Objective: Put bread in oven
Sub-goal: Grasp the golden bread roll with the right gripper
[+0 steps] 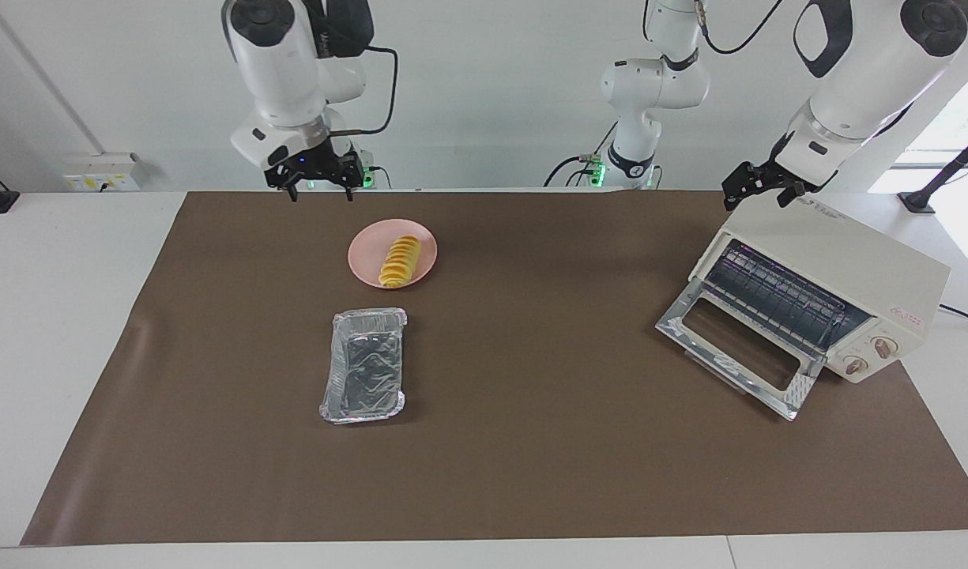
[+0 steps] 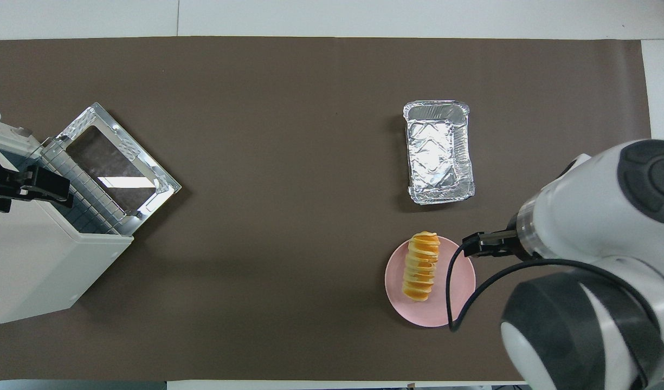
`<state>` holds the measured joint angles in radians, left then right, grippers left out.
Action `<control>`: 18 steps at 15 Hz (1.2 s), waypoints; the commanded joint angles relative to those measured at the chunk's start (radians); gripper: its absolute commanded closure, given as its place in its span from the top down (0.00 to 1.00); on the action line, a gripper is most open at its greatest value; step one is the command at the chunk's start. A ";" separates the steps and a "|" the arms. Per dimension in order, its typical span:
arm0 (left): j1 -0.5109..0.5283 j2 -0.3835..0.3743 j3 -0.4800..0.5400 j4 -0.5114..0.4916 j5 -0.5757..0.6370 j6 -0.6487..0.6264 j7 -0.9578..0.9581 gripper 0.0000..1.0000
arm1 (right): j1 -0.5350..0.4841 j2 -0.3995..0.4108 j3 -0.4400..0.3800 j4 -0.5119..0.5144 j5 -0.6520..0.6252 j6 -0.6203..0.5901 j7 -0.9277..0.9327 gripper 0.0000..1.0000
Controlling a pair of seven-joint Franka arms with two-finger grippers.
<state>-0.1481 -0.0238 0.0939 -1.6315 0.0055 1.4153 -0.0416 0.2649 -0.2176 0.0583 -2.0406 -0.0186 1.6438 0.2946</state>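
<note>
The bread (image 1: 400,261) lay on its pink plate (image 1: 365,261) near the counter's robot-side edge — both grippers' jaws wide, empty — oven (image 1: 839,269) door down.

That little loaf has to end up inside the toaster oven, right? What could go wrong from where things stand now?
Mostly small slips, I'd guess:
1. The bread lies loose on the pink plate; the right tool, open and up in the air, could nudge the plate or squash the ridged loaf.
2. The oven sits at the left arm's end of the table, so the loaf may drop on the way.
3. The left tool waits over the oven's top, possibly in the way.
</note>
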 commanded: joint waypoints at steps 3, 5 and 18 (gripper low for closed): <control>0.010 -0.019 -0.005 -0.010 0.001 -0.007 0.000 1.00 | 0.129 -0.034 -0.005 -0.283 0.043 0.305 0.182 1.00; 0.010 -0.019 -0.005 -0.010 0.001 -0.007 0.000 1.00 | 0.171 -0.002 -0.005 -0.346 0.043 0.426 0.234 1.00; 0.010 -0.019 -0.005 -0.010 0.001 -0.007 0.000 1.00 | 0.111 0.135 -0.006 -0.450 0.043 0.757 0.107 1.00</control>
<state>-0.1481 -0.0238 0.0939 -1.6315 0.0055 1.4153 -0.0416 0.3855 -0.0803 0.0449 -2.4665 0.0139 2.3567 0.4233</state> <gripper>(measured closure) 0.000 0.000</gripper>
